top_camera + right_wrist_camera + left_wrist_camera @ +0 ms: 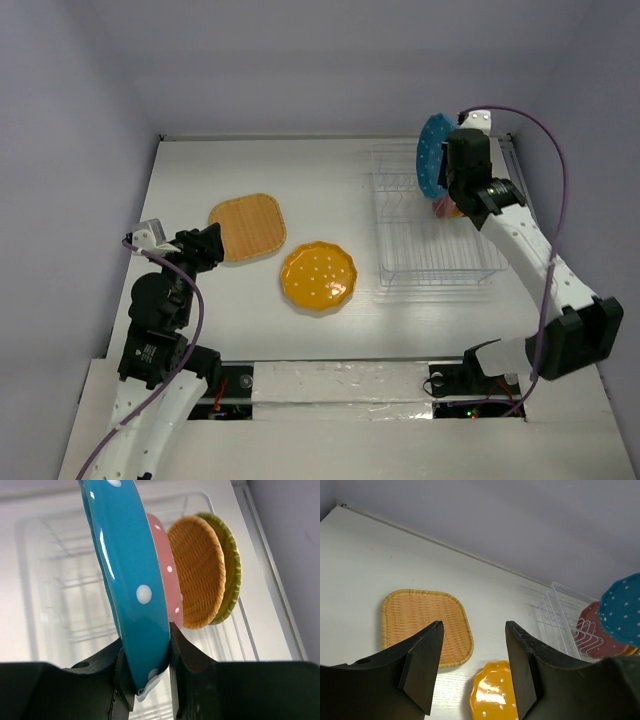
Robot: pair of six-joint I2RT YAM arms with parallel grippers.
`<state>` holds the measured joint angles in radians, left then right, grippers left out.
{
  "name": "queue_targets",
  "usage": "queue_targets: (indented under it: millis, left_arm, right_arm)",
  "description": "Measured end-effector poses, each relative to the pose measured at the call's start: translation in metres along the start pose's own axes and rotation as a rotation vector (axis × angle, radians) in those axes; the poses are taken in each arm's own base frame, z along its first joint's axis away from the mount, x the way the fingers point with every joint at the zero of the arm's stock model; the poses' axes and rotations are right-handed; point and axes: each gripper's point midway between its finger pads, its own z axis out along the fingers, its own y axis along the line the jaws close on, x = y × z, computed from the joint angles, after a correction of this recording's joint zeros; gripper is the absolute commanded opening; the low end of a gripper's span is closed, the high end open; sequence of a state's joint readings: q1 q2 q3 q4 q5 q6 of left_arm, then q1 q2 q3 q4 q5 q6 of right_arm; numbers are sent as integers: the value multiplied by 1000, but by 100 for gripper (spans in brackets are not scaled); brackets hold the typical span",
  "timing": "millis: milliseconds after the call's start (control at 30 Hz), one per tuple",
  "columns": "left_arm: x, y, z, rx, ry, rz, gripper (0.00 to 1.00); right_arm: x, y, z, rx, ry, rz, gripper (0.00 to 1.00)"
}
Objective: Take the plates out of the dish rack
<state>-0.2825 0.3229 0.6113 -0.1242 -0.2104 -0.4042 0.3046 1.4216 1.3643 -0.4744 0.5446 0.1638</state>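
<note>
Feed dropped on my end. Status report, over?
Right gripper shut on teal dotted plate, held on edge over dish rack. Left gripper open, empty. Pink plate and two woven plates in rack. Nothing blocking.

right wrist: teal plate (131, 575) cut off at 12 o'clock, hides most of pink plate (169, 587) | dish rack (65, 585) blurred | left wrist: yellow plate (492, 695) cut off at 6 o'clock

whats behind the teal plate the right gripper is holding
A pink dotted plate, then an orange woven plate and a green-rimmed one, upright in the rack. The teal plate covers most of the pink one.
</note>
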Motion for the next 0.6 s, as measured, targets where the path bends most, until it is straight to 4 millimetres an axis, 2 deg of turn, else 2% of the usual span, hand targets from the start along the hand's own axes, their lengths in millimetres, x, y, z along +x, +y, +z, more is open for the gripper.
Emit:
queue_targets:
  millis: [100, 167, 233, 300, 367, 433, 533, 600]
  left_arm:
    - [0, 0, 0, 0, 0, 0, 49]
    - [0, 0, 0, 0, 0, 0, 49]
    - [0, 0, 0, 0, 0, 0, 49]
    - [0, 0, 0, 0, 0, 0, 49]
    - [0, 0, 0, 0, 0, 0, 49]
    - [0, 0, 0, 0, 0, 0, 49]
    - [-1, 0, -1, 2, -4, -1, 49]
    - [-2, -1, -2, 4, -8, -2, 49]
  right_arm:
    - [-21, 7, -36, -98, -79, 61, 0]
    - [-27, 17, -57, -181, -114, 99, 0]
    - [-27, 34, -75, -286, -127, 125, 0]
    - [-17, 58, -88, -405, -119, 145, 0]
    - [4, 89, -98, -540, -71, 154, 0]
    - [35, 123, -109, -674, 15, 140, 0]
    - [94, 172, -128, -865, 180, 95, 0]
    - [137, 194, -142, -959, 306, 62, 0]
